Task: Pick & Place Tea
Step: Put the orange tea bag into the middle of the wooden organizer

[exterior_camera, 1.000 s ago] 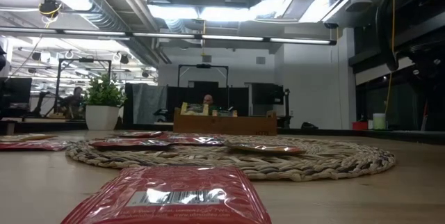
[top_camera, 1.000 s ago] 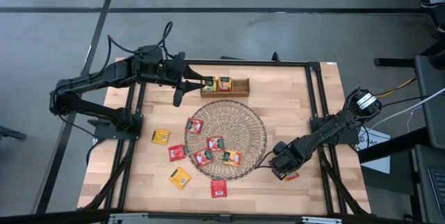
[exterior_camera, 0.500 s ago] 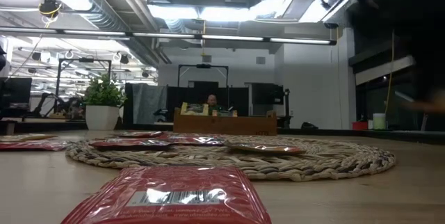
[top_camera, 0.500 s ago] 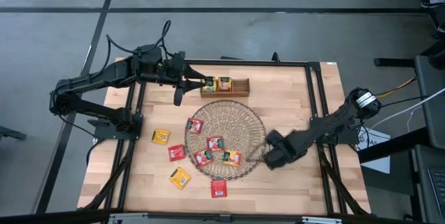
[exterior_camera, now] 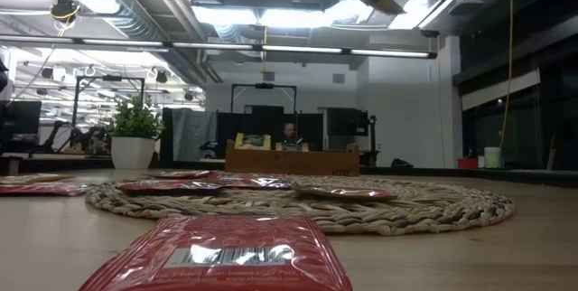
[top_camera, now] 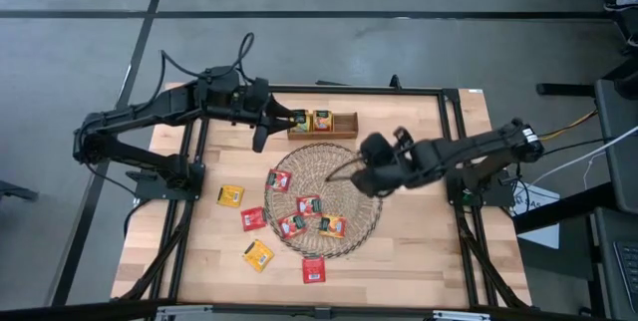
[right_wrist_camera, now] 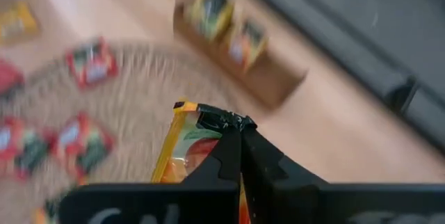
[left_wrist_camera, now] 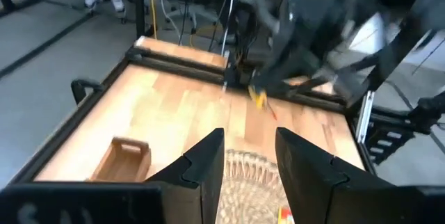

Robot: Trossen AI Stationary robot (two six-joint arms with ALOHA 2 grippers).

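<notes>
The right hand (right_wrist_camera: 240, 137) is clenched on a yellow-orange flat tea sachet (right_wrist_camera: 184, 151) above the round wicker mat (top_camera: 344, 176); the left hand (left_wrist_camera: 249, 156), parted, hovers by the brown wooden box (top_camera: 344, 125).

high: overhead, straight down | low: table-level, across wicker mat (exterior_camera: 298, 202) | wrists: forward, near; all 4 share mat

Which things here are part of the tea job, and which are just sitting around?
Job:
tea sachets
yellow sachet pinched in right gripper
wooden box
wicker mat
left gripper at the box

Lying about:
potted plant
</notes>
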